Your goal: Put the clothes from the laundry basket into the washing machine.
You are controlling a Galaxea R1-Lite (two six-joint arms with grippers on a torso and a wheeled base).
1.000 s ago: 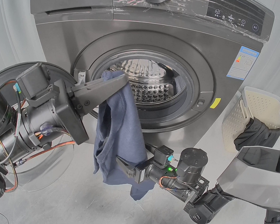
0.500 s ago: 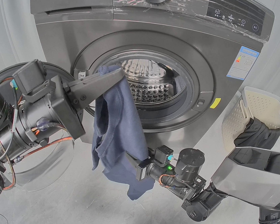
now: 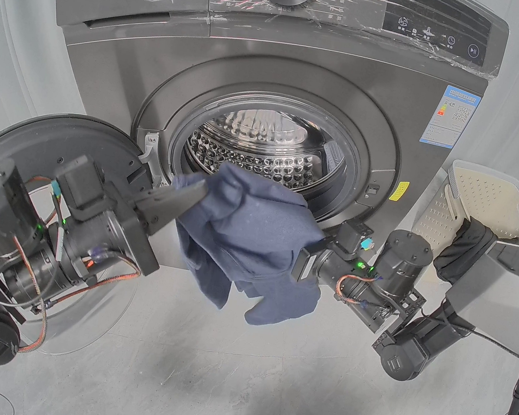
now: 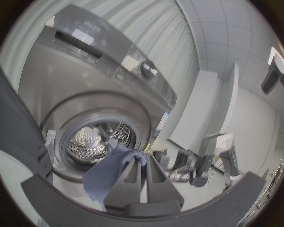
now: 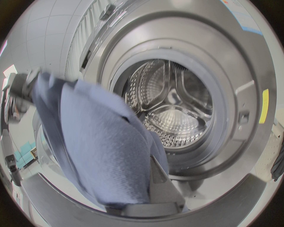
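- Left gripper [image 3: 193, 191] has dropped since 1 s ago, from upper left of the drum mouth to its lower left. The right gripper [image 3: 302, 262] has risen from bottom center to just right of center.
- The blue garment [image 3: 250, 229] hung straight down before and is now stretched sideways between the 2 grippers.
- It now sits at center frame, in front of the lower rim of the drum [image 3: 262, 136] opening and still outside it. Its loose ends dangle below.
- The left gripper's jaws are clenched on the garment's left corner, and the left wrist view shows the cloth pinched tight.
- The right gripper is at the garment's right edge with cloth draped over it, and it is clamped on the garment.
- The washing machine [image 3: 132, 75] takes up the upper half of the frame. Its door [image 3: 41, 138] is swung open at the left, behind the left arm.
- The laundry basket [image 3: 494, 198] stands at the right edge, just beside the machine. 1 dark garment [image 3: 475, 246] hangs over its front rim.
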